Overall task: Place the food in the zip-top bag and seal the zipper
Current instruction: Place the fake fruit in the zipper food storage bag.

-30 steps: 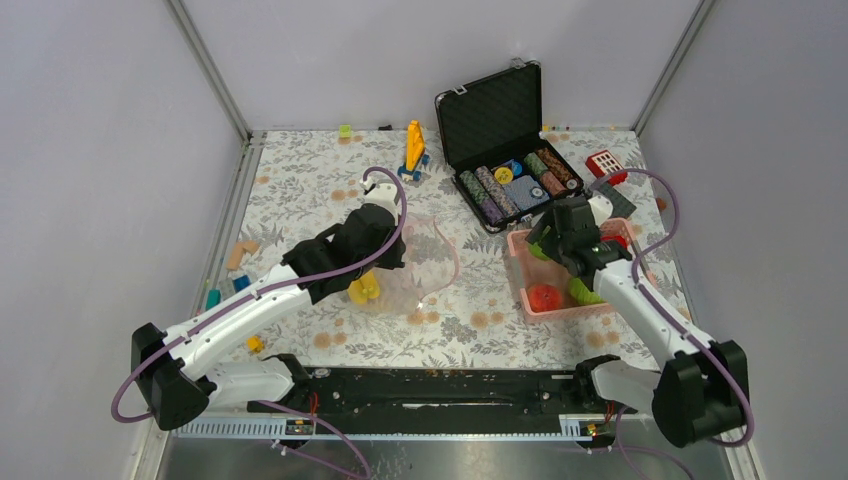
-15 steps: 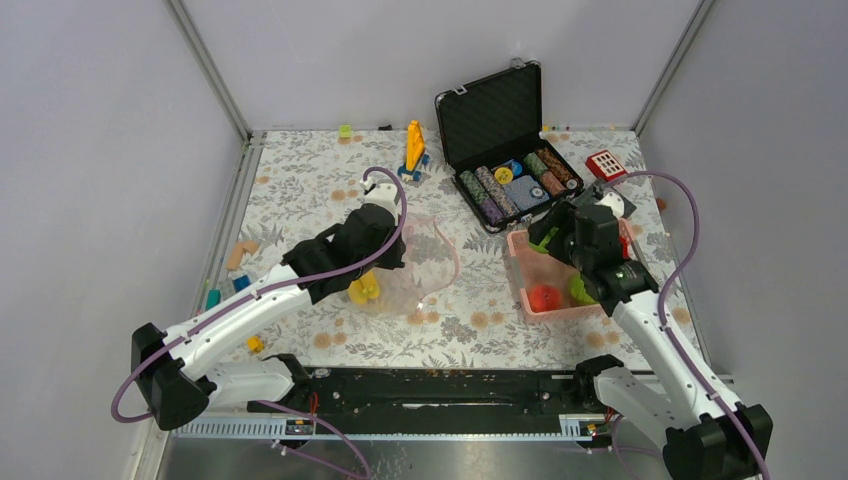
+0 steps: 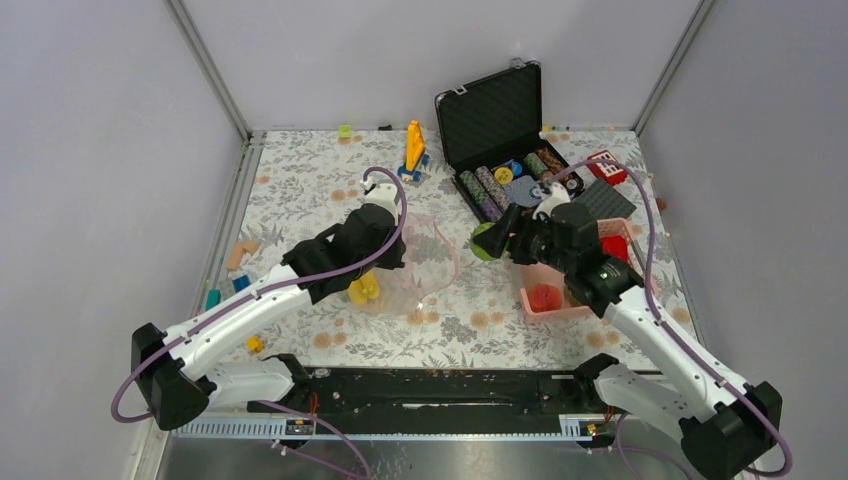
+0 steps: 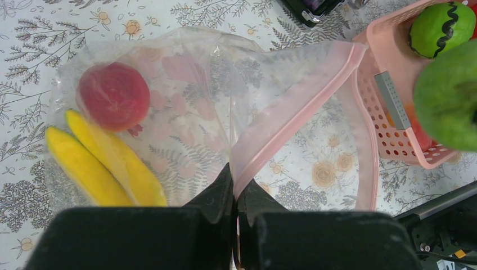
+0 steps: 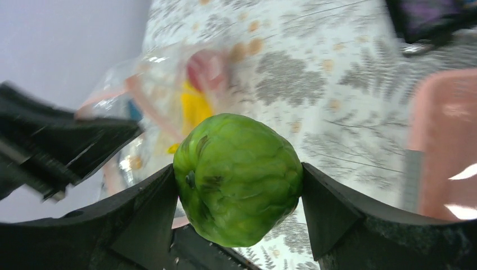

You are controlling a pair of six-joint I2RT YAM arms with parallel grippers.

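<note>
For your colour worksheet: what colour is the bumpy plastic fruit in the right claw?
Green; the bumpy plastic fruit shows best in the right wrist view.

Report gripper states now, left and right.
left gripper: shut on the zip-top bag, pinching its zipper.
right gripper: shut on the green food piece.

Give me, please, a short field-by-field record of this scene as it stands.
left hand: shut on the zipper, at the zip-top bag's mouth
right hand: shut on a green fruit, held between pink basket and bag
in bag: red fruit, yellow bananas
in basket: striped green piece, red piece
seal: open
</note>
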